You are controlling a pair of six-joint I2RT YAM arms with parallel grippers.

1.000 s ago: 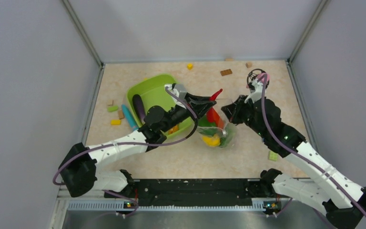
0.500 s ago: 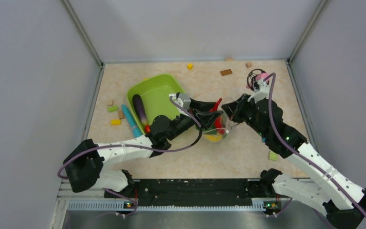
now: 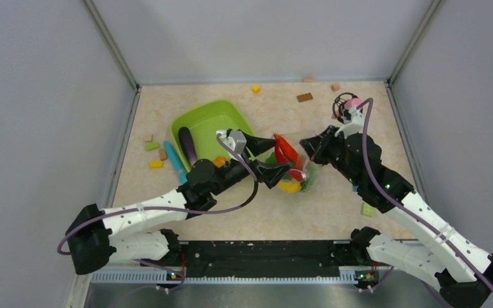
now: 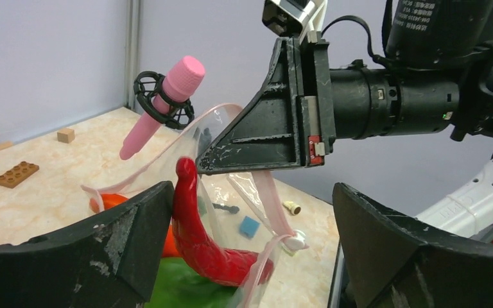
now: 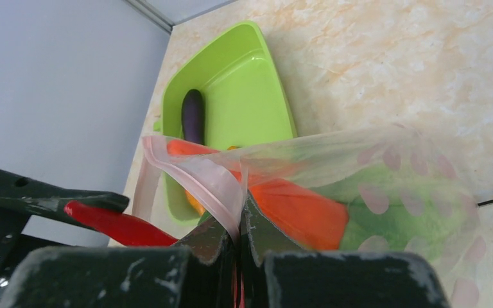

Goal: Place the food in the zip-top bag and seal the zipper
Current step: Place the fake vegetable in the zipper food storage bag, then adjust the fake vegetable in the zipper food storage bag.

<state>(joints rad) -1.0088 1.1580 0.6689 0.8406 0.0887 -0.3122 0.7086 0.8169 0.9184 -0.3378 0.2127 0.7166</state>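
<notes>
The clear zip-top bag (image 3: 298, 176) hangs at the table's middle with yellow, green and orange food inside. My right gripper (image 5: 239, 215) is shut on its pinkish zipper (image 5: 199, 176) and holds the mouth up. A red chilli (image 4: 196, 240) stands in the mouth, its tip above the rim, leaning on one left finger (image 4: 112, 240). My left gripper (image 3: 281, 155) is open wide on either side of the chilli and grips nothing. An orange carrot (image 5: 298, 205) shows through the bag wall. A purple eggplant (image 3: 187, 145) lies in the lime-green tray (image 3: 213, 119).
A teal stick (image 3: 174, 159) and small blocks (image 3: 153, 146) lie left of the tray. More blocks (image 3: 305, 97) sit near the back wall. A pink toy in a black ring (image 3: 348, 102) stands behind the right arm, and a green block (image 3: 367, 209) lies at the right.
My left gripper has opened from shut on the red chilli to wide open. The chilli went from above the bag down into its mouth. The right gripper kept hold of the zipper.
</notes>
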